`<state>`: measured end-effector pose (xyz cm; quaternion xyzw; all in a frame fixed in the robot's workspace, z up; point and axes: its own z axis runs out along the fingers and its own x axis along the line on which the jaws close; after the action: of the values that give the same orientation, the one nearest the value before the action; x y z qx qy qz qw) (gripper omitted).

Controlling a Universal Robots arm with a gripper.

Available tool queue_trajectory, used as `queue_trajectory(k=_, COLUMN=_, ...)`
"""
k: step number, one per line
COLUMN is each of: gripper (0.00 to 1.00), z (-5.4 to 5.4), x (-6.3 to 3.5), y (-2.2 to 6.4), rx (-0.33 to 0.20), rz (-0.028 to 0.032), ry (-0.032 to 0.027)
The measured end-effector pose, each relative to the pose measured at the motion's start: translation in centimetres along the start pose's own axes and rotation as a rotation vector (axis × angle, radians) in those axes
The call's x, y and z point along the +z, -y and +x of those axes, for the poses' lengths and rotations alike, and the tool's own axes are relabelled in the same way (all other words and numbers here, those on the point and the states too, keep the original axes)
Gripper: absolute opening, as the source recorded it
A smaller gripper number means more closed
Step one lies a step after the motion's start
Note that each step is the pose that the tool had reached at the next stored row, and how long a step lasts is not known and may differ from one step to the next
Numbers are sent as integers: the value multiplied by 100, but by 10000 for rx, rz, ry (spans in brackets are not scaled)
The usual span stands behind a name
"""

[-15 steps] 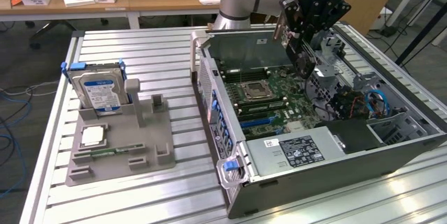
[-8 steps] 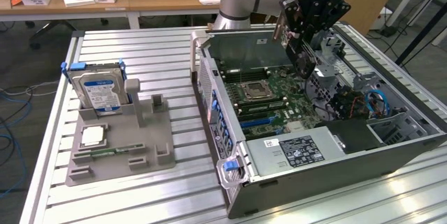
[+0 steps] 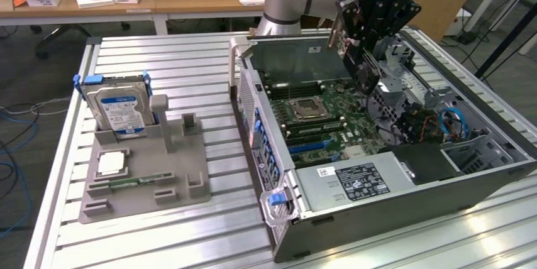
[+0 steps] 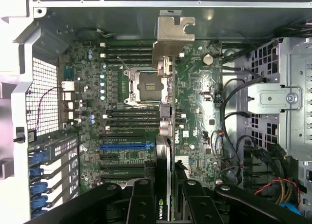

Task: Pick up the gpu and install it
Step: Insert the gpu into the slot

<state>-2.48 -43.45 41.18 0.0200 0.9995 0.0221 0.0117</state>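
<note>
Install step: your end effector [image 4: 166,202], half closed on the thin dark silver-bracketed gpu card [image 4: 171,44], over green motherboard [image 4: 195,112]; seating needs slot alignment.

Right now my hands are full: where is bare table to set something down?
Bare table between grey fixture and computer case, and past the fixture's end opposite the hard drive. Crowded: inside the case, where the gripper holds the gpu.
</note>
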Motion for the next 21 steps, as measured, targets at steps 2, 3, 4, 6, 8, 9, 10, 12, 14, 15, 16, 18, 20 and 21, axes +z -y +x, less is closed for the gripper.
queue_trajectory(k=2, gripper=26, z=-1, x=0, y=0, rx=-25, rz=-1, ry=-1)
queue_trajectory(k=3, gripper=26, z=-1, x=1, y=0, rx=-37, rz=-1, ry=-2)
queue_trajectory(k=4, gripper=26, z=-1, x=1, y=0, rx=-50, rz=-1, ry=-2)
queue_trajectory(k=6, gripper=26, z=-2, x=1, y=0, rx=-77, rz=-2, ry=-4)
queue_trajectory(k=8, gripper=26, z=-2, x=2, y=0, rx=-103, rz=-2, ry=-5)
queue_trajectory(k=9, gripper=26, z=-2, x=2, y=0, rx=-117, rz=-2, ry=-5)
queue_trajectory(k=10, gripper=26, z=-2, x=2, y=0, rx=-130, rz=-3, ry=-6)
queue_trajectory(k=12, gripper=26, z=-3, x=3, y=0, rx=-157, rz=-4, ry=-7)
queue_trajectory(k=14, gripper=26, z=-4, x=3, y=0, rx=-186, rz=-4, ry=-8)
queue_trajectory(k=15, gripper=26, z=-4, x=4, y=0, rx=-200, rz=-5, ry=-9)
queue_trajectory(k=16, gripper=26, z=-4, x=4, y=0, rx=-214, rz=-5, ry=-10)
queue_trajectory(k=18, gripper=26, z=-5, x=5, y=0, rx=-243, rz=-6, ry=-11)
queue_trajectory(k=20, gripper=26, z=-6, x=6, y=0, rx=-274, rz=-6, ry=-12)
queue_trajectory(k=21, gripper=26, z=-7, x=6, y=0, rx=-290, rz=-7, ry=-13)
